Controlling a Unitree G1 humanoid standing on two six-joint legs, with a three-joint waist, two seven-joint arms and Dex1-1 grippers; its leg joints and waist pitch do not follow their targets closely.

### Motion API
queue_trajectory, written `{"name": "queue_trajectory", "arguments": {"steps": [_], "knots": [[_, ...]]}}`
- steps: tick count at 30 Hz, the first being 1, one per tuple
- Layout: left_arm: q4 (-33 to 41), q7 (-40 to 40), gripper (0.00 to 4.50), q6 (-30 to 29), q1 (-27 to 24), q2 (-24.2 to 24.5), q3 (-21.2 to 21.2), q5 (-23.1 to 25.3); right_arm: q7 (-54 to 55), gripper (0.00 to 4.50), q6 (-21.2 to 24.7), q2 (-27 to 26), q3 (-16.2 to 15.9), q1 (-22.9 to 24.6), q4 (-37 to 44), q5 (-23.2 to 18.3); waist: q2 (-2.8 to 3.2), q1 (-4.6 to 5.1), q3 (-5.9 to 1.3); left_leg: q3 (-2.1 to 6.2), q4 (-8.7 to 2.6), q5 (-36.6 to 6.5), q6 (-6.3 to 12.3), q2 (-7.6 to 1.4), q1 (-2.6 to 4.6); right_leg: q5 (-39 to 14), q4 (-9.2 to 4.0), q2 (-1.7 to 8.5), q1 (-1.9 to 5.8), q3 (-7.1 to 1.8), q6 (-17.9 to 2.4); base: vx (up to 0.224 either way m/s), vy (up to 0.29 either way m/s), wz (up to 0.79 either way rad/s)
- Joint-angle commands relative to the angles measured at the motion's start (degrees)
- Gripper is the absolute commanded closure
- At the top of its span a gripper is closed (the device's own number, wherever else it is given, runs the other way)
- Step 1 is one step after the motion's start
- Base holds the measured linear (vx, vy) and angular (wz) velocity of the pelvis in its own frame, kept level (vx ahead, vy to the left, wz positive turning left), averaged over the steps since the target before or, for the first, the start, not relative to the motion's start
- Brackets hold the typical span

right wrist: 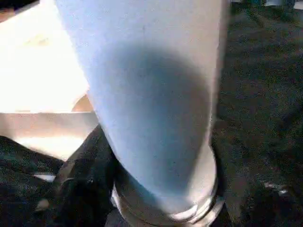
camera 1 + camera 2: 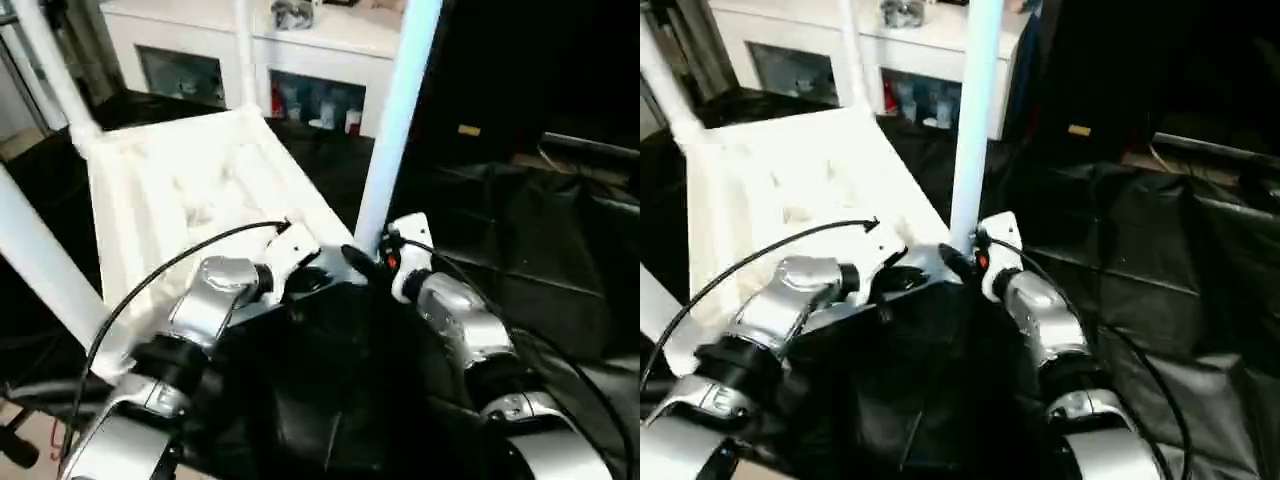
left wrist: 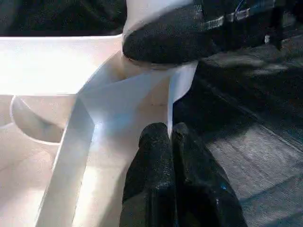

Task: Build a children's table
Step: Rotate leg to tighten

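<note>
Figure: seating a leg in the near corner of the upturned table top. The table top [image 2: 200, 190] lies underside up on the black cloth [image 2: 520, 260], its ribs showing, and its near right corner sits directly ahead of both my grippers. My left gripper [image 3: 169, 137] is closed, fingertips pinching the thin white wall of that corner between them, just beside the socket. My right gripper [image 2: 365, 262] reaches in from the other side of the same corner; its fingers stand apart around the base of the upright leg [image 2: 395, 120], though I cannot tell whether they press on it. The leg rises straight from the socket in front of my right gripper, its collared lower end [image 1: 165, 208] close against the corner. Other legs [image 2: 40, 250] stand at the far and left corners, beyond my left gripper. A white cabinet [image 2: 250, 60] stands behind the table. Judged step: fixing this leg home. The next move likely calls for a firm hold on the leg while the corner is braced.
</note>
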State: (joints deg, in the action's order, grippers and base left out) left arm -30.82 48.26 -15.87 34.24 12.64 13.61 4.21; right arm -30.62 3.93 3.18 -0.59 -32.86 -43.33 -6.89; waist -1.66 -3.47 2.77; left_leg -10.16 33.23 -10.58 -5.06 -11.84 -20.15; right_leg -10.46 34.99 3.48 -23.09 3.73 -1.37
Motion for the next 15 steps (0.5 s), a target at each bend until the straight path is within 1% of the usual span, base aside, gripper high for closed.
{"name": "queue_trajectory", "arguments": {"steps": [1, 2, 3, 4, 5, 6, 7, 9, 10, 11, 12, 13, 14, 15], "knots": [[2.67, -0.2, 4.5, 3.49, -0.09, -2.56, 0.79, -2.33, -5.58, 1.03, 0.64, -3.23, -3.94, 0.4, -0.96, -0.58, -0.4, -0.17, -3.67, 0.22, -3.5, -7.25, 2.95, -1.38, -0.15, -7.68, -3.75, 4.4, 3.11, -2.83, -11.85, 0.0, 0.0, 0.0], [2.82, 0.29, 4.5, 4.13, -0.21, -2.39, 0.86, -2.55, -6.21, 0.87, 0.43, -3.03, -4.04, 0.36, -0.83, -0.77, -0.27, -0.17, -3.6, 0.21, -3.51, -7.28, 3.34, -1.4, -0.15, -7.55, -3.81, 4.44, 3.11, -2.83, -12.09, 0.0, 0.0, 0.0], [3.12, 0.77, 4.5, 4.07, -0.41, -2.17, 0.88, -2.77, -6.88, 0.76, 0.39, -2.67, -4.23, 0.39, -0.61, -0.81, -0.31, -0.15, -3.6, 0.15, -3.49, -7.33, 3.4, -1.4, -0.13, -7.57, -3.83, 4.43, 3.11, -2.85, -12.14, 0.0, 0.0, 0.0], [3.6, 1.33, 4.5, 3.98, -0.67, -1.98, 0.86, -2.76, -7.84, 0.76, 0.43, -2.18, -4.62, 0.4, -0.38, -0.83, -0.31, -0.12, -3.51, 0.14, -3.53, -7.75, 3.41, -1.39, -0.14, -8.24, -3.88, 4.4, 3.1, -2.83, -12.08, 0.0, 0.0, 0.0], [4.64, 3.42, 4.5, 4.34, -1.32, -1.04, 1.02, -3.04, -11.23, 0.65, 0.43, -0.56, -5.95, 0.88, 0.92, -0.72, -0.38, -0.13, -3.41, 0.12, -3.54, -8.64, 3.35, -1.4, -0.12, -9.85, -4.11, 4.51, 3.1, -2.85, -11.83, 0.0, 0.0, 0.0], [4.92, 4.09, 4.5, 4.49, -1.49, -0.71, 1.1, -3.13, -12.36, 0.65, 0.48, -0.07, -6.25, 1.03, 1.36, -0.83, -0.39, -0.17, -3.37, 0.19, -3.59, -9.03, 3.31, -1.42, -0.11, -10.78, -4.17, 4.53, 3.14, -2.79, -11.64, 0.0, 0.0, 0.0], [5.87, 6.58, 4.5, 4.65, -2.07, 0.71, 1.31, -3.59, -16.79, 0.65, 0.4, 1.76, -7.1, 1.67, 3.06, -1.17, -0.67, -0.13, -3.27, 0.17, -3.62, -9.66, 3.41, -1.53, -0.18, -12.19, -4.35, 4.51, 3.1, -2.82, -11.07, 0.0, 0.0, 0.0], [6.22, 7.53, 4.5, 4.42, -2.29, 1.35, 1.34, -3.82, -18.63, 0.65, 0.26, 2.51, -7.32, 1.93, 3.72, -1.26, -0.48, -0.32, -3.28, 0.21, -3.63, -10.11, 3.35, -1.55, -0.03, -13.26, -4.37, 4.57, 3.05, -2.86, -10.67, 0.0, 0.0, 0.0], [6.59, 11.12, 4.5, 6.54, -2.86, 3.14, 1.93, -4.39, -22.23, 0.65, 0.54, 4.06, -7.5, 2.37, 4.89, -1.6, -0.5, -0.21, -3.16, 0.26, -3.73, -10.54, 3.15, -1.52, -0.02, -14.21, -4.53, 4.52, 2.89, -2.82, -10.62, 0.0, 0.0, 0.0], [6.59, 11.12, 4.5, 6.54, -2.86, 3.14, 1.93, -4.39, -22.23, 0.65, 0.54, 4.06, -7.5, 2.37, 4.89, -1.6, -0.5, -0.21, -3.16, 0.26, -3.73, -10.54, 3.15, -1.52, -0.02, -14.21, -4.53, 4.52, 2.89, -2.82, -10.62, 0.0, 0.0, 0.0], [6.68, 13.54, 4.5, 7.2, -3.17, 4.41, 2.13, -4.83, -24.87, 0.65, 0.89, 5.25, -7.48, 2.51, 5.5, -2.08, -0.52, -0.21, -3.22, 0.25, -3.72, -10.54, 3.14, -1.61, 0.05, -14.09, -4.42, 4.54, 2.86, -2.88, -10.71, 0.0, 0.0, 0.0], [6.81, 17.84, 4.5, 8.39, -3.61, 6.05, 2.06, -6.27, -28.85, 0.65, 1.48, 7.07, -7.52, 2.78, 6.6, -3.08, -0.46, -0.33, -3.21, 0.27, -3.71, -10.56, 3.33, -1.58, 0.1, -13.95, -4.48, 4.52, 2.91, -2.89, -10.77, 0.0, 0.0, 0.0], [6.81, 19.48, 4.5, 8.74, -3.75, 6.54, 2.01, -6.9, -30.3, 0.65, 1.66, 7.72, -7.57, 2.88, 6.95, -3.43, -0.8, -0.4, -3.22, 0.18, -3.69, -10.39, 3.63, -1.73, 0.15, -12.97, -4.32, 4.5, 2.82, -2.93, -11.13, 0.0, 0.0, 0.0], [6.81, 19.48, 4.5, 8.74, -3.75, 6.54, 2.01, -6.9, -30.3, 0.65, 1.66, 7.72, -7.57, 2.88, 6.95, -3.43, -0.67, -0.49, -3.13, 0.2, -3.73, -10.4, 3.68, -1.77, 0.14, -12.88, -4.29, 4.52, 2.76, -2.92, -11.33, 0.0, 0.0, 0.0]]}}
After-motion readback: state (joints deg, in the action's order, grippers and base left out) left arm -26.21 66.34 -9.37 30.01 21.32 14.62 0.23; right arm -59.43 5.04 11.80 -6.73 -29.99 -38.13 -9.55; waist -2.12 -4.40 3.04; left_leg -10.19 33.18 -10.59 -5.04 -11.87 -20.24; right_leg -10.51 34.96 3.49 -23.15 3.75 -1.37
